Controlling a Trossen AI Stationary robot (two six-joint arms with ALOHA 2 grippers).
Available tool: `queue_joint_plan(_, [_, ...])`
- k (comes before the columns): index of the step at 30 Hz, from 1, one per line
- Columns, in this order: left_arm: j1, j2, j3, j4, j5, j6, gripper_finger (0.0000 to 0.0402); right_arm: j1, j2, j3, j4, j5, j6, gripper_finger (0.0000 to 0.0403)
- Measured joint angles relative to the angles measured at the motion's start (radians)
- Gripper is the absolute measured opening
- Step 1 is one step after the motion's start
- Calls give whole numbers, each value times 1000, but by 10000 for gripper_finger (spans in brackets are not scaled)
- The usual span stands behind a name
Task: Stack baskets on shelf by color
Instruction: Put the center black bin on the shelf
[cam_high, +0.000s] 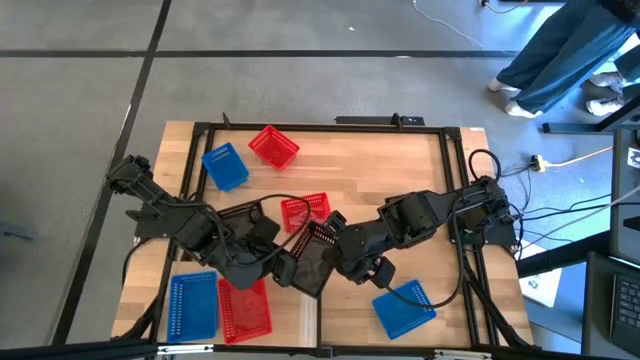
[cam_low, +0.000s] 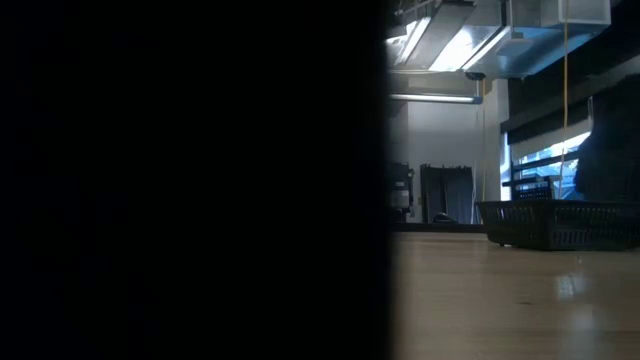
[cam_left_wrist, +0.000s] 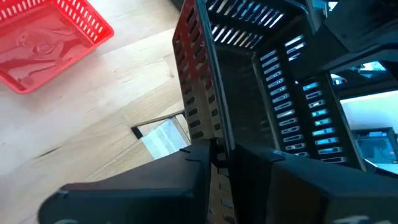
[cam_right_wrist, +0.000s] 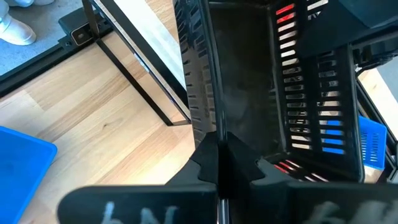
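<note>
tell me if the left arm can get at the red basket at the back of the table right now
Probably not yet: the left gripper and right gripper both clamp a black basket, though nothing blocks the way to that red basket.

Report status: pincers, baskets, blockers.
Left pincer and right pincer both clamped on black basket mid-table. Blue basket, red basket on shelf. Nothing blocking.

This looks like a robotics lab or test workshop. A plank-topped counter (cam_high: 400, 170) in a black metal frame stands on a grey concrete floor (cam_high: 300, 30) with dark seam lines. Loose cables (cam_high: 560, 160) trail beside the counter, and a person's legs (cam_high: 560, 60) show at the far corner. The low view shows ceiling strip lights (cam_low: 450, 40) and dark equipment racks (cam_low: 400, 190).
</note>
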Motion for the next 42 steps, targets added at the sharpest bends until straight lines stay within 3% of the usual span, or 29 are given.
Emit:
queue_joint_plan(14, [15,0,0,-10,23,15,77,0,1,0,5,7,-3,3])
queue_joint_plan(42, [61,-14,0,-29,-90,184,78,-3,2,0,-31,12,6,3])
